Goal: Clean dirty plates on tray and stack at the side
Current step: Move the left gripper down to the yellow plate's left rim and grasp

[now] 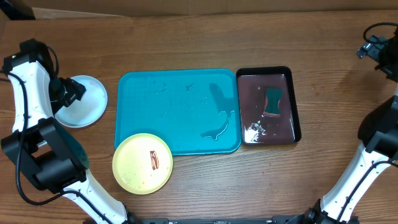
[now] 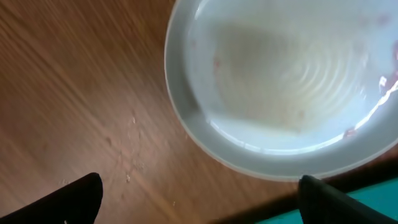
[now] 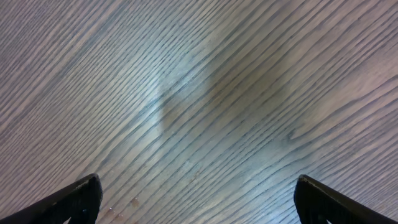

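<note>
The turquoise tray (image 1: 178,111) lies in the middle of the table, wet and with no plate fully inside it. A yellow-green plate (image 1: 142,163) with a brown-red smear rests at the tray's front left corner, overlapping its rim. A pale whitish plate (image 1: 87,102) sits on the wood left of the tray. My left gripper (image 1: 68,92) hovers at this plate's left edge, open and holding nothing. In the left wrist view the pale plate (image 2: 292,93) fills the upper right, beyond the open left gripper (image 2: 199,202). My right gripper (image 1: 372,45) is open at the far right, over bare wood (image 3: 199,199).
A smaller black tray (image 1: 295,106) stands right of the turquoise one, holding dark water and a green sponge (image 1: 273,102). Water puddles lie on the turquoise tray's right half. Both arm bases stand at the table's front edge.
</note>
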